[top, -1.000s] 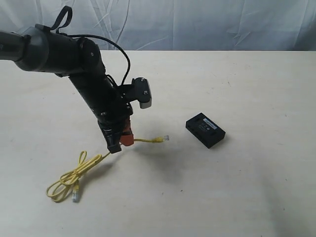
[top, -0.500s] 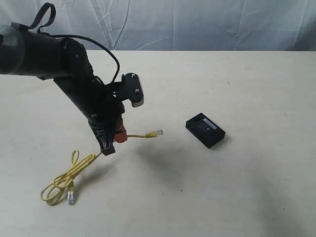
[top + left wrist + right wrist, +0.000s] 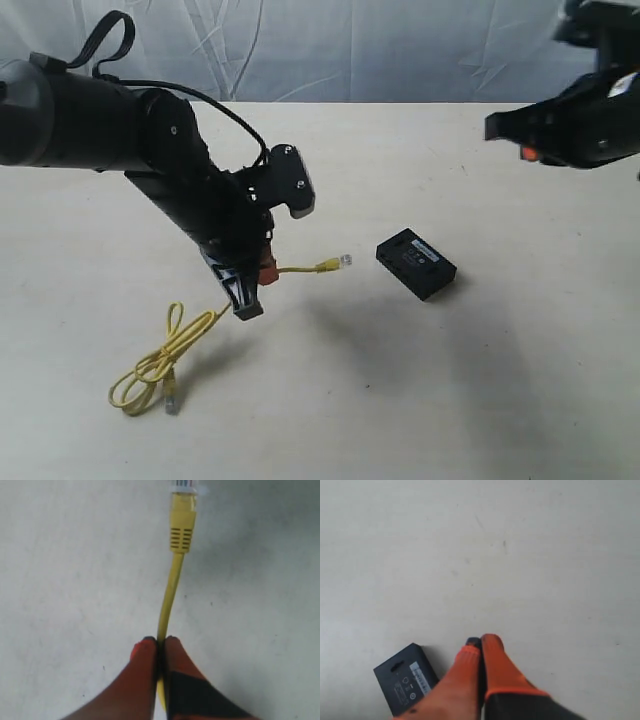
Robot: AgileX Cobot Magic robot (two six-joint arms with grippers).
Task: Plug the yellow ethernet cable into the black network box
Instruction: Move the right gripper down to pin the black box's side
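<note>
The left arm reached in from the 9 o'clock edge of the exterior view, its dark forearm slanting down toward 5 o'clock and its wrist camera (image 3: 291, 186) jutting out at the 2 o'clock side. The left gripper (image 3: 254, 286) hung just above the pale surface (image 3: 450, 400), clenched on the yellow ethernet cable (image 3: 300, 269) a short way behind its plug (image 3: 339, 262). In the left wrist view the orange fingertips (image 3: 145, 650) pinched the cord (image 3: 172, 580) tight between them.

From that grip the short free end ran nearly level and off the surface, its clear plug pointing toward 3 o'clock. The rest of the cord trailed away toward 7 o'clock and lay on the surface in a loose loop, the second plug (image 3: 172, 403) at its near end.

The black network box (image 3: 416, 263) lay flat at 3 o'clock from the raised plug, apart from it, with a stretch of bare surface between. Its long axis ran from 10 to 4 o'clock, a pale label strip on top (which side held the ports could not be told).

The right arm hung at 2 o'clock from the box, well above the surface. The right gripper (image 3: 480, 643) was closed on nothing, with the box (image 3: 406, 682) in view just beside its fingers (image 3: 497, 665).
</note>
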